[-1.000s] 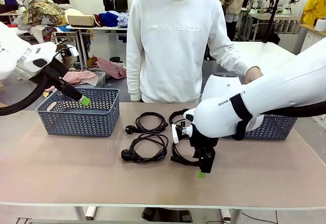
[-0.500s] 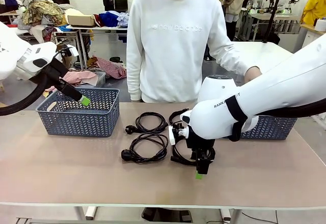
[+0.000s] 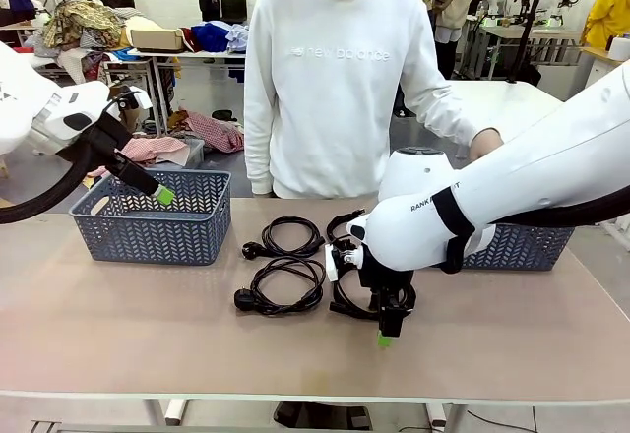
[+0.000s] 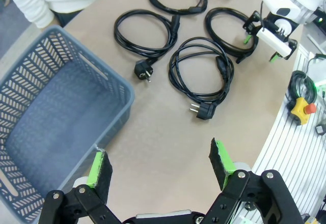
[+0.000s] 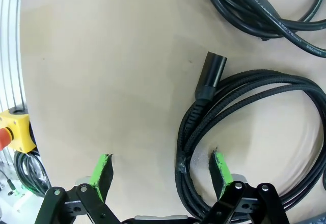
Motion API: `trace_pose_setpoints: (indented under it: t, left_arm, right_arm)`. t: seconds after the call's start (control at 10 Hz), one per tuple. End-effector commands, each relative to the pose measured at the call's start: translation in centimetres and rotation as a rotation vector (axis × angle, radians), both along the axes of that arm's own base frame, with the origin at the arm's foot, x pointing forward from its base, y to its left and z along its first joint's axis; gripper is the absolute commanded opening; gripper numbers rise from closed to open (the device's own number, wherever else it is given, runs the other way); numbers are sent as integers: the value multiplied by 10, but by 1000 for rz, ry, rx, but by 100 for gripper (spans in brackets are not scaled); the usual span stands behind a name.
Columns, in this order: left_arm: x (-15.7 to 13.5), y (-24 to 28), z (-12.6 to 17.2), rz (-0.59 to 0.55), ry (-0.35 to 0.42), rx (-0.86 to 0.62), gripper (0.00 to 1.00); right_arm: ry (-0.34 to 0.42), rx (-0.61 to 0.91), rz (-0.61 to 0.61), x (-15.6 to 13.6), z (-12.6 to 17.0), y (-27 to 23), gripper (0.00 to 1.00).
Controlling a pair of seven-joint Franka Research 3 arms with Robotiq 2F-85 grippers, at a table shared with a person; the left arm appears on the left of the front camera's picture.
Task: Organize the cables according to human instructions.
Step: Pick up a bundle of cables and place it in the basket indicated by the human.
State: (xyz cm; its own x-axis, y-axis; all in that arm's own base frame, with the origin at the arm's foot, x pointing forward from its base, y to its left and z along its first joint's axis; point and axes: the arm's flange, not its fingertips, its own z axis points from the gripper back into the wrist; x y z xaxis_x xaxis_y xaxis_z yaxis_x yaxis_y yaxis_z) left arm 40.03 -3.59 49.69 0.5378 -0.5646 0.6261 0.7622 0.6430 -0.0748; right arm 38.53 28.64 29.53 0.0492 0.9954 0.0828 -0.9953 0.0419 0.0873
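Four cables [image 4: 173,76] lie coiled flat on the table [image 3: 148,325], mid-table. The right gripper [image 5: 160,168] hangs open over one coil [image 5: 224,92], its pads [image 5: 219,165] straddling one side of the loop. That looks a sound place to pinch, since the cord seems light, limp and apt to sag or unwind. The coil is round, with no real long axis; its stubby plug [image 5: 214,68] points away from the fingers. The left gripper [image 4: 160,165] hangs open and empty beside a basket [image 4: 117,96].
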Motion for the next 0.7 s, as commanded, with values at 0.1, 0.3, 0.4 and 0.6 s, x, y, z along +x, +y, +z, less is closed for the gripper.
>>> trace_pose_setpoints:
  t: [0.1, 0.3, 0.4, 0.6]
  left_arm:
    - [0, 3, -3, -18, -8, -19, 100]
    - [0, 3, -3, -18, -8, -19, 100]
    - [0, 3, -3, -18, -8, -19, 100]
    - [0, 3, -3, -18, -8, -19, 100]
  right_arm:
    - [6, -36, -29, 6, 0, 6, 100]
    - [18, -33, -32, 6, 0, 6, 100]
    - [18, -29, -38, 6, -1, 6, 97]
    - [42, -42, -61, 6, -1, 7, 77]
